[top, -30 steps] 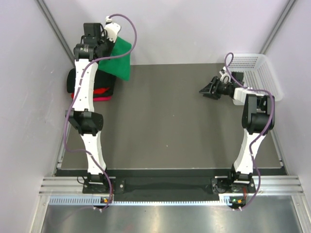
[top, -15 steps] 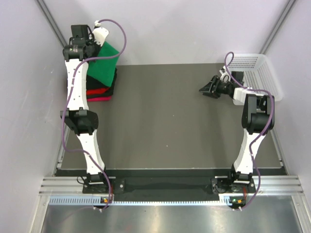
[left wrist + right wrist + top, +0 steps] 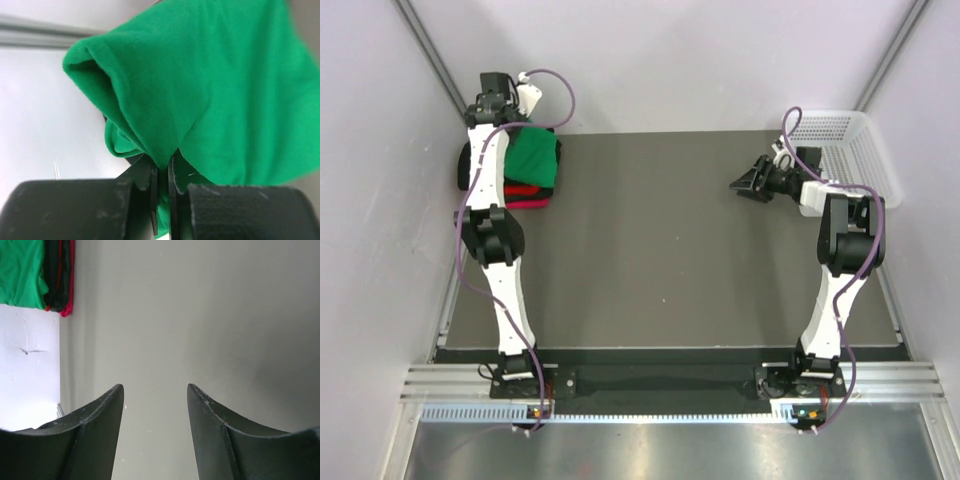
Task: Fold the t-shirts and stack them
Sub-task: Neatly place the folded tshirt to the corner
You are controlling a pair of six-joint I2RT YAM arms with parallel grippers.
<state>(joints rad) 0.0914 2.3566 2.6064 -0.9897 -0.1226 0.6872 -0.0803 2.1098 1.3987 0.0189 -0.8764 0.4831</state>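
Soft and likely limp, the green t-shirt (image 3: 225, 90) hangs far left, its bunched fold clamped in the left gripper (image 3: 161, 167); the right gripper (image 3: 155, 390) gapes empty.

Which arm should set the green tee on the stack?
Left. The left claw is shut on the bright green cloth t-shirt, over the black t-shirt and red t-shirt. The right claw is open, empty, across the table.

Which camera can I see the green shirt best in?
The left wrist view. The green t-shirt fills it, and the left end effector is seen pinching a fold of it. The top external view shows it small, over the red t-shirt and black t-shirt. The right wrist view catches only a far-off corner.
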